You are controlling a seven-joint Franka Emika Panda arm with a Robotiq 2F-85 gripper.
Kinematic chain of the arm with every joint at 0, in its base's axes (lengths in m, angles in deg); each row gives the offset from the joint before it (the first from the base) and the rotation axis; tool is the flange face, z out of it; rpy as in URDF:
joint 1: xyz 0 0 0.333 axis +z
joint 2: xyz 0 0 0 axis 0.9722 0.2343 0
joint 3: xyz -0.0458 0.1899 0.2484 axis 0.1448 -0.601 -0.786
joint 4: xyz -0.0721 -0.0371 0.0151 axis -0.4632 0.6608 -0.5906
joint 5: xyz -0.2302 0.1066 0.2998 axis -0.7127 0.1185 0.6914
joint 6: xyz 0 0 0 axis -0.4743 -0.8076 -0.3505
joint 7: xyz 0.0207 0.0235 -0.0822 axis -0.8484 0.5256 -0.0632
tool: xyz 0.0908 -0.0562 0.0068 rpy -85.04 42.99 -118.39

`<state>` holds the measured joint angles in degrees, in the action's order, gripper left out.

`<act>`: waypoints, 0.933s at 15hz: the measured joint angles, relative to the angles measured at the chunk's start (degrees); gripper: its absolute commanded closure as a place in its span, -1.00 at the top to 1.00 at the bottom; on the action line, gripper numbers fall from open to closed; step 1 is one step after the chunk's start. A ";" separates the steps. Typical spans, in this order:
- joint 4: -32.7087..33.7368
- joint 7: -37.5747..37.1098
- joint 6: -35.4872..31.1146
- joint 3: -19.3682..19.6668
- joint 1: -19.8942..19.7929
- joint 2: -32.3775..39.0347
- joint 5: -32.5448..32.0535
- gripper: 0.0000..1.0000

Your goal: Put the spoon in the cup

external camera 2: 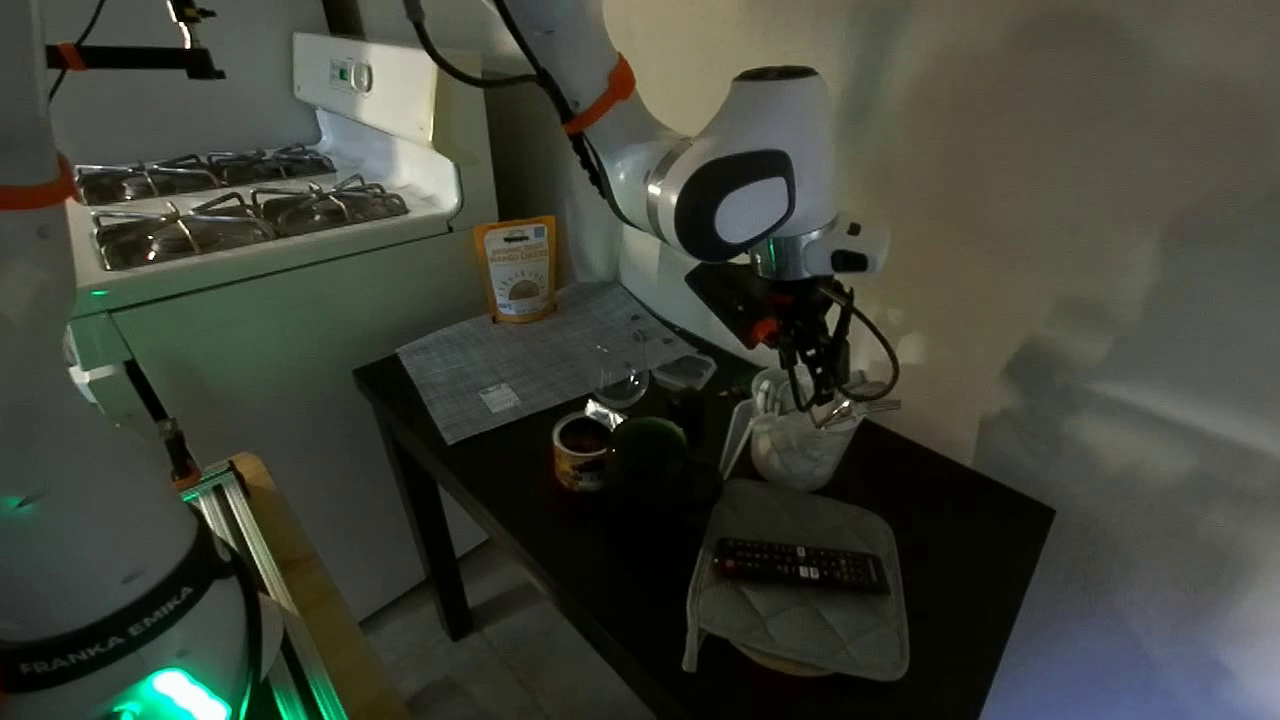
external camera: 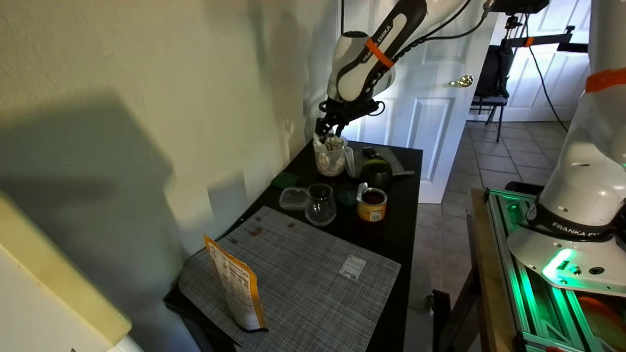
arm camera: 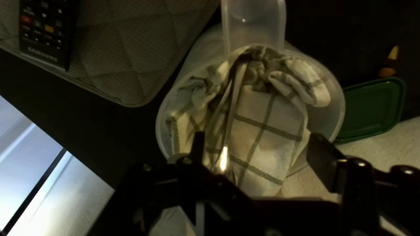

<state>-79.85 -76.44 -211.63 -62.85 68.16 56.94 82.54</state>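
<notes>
1. Spoon (arm camera: 233,101): long bright metal handle slanting in the clear plastic pitcher (arm camera: 323,123), against checked cloth (arm camera: 259,127); slimmer metal piece (arm camera: 220,113) alongside; bowl cannot be made out
2. Gripper (arm camera: 258,139): at the pitcher's mouth, fingers spread well apart; bright near end of the handle shows between them, closer to one finger, contact unclear
3. Cup: best match the small dark vessel (external camera 2: 688,408), not certain; on black table (external camera 2: 965,575) near clear glass tumbler (external camera: 320,208), inside too dim to read
4. Larger dark round object (external camera 2: 648,455), green on top, near it; likewise yellow-labelled can (external camera: 371,212), lid peeled up
5. Remote (external camera 2: 800,563) on quilted pad (external camera 2: 850,630), just beside pitcher
6. Pouch (external camera: 239,288) upright on grey mat (external camera: 313,283)
</notes>
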 measured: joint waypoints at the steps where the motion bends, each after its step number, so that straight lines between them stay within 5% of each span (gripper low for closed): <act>1: 0.44 0.24 0.00 -0.18 -0.12 0.45 0.30 0.82; 7: 0.91 0.31 0.00 -0.30 -0.16 0.75 0.43 1.00; 8: 1.01 0.31 0.00 -0.22 -0.19 0.87 0.44 0.50; 10: 1.17 0.31 0.00 -0.03 -0.40 1.30 0.44 0.48; 14: 2.04 0.31 0.00 0.25 -1.17 2.64 0.59 -0.17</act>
<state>-77.81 -76.13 -211.63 -62.60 67.00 59.58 83.14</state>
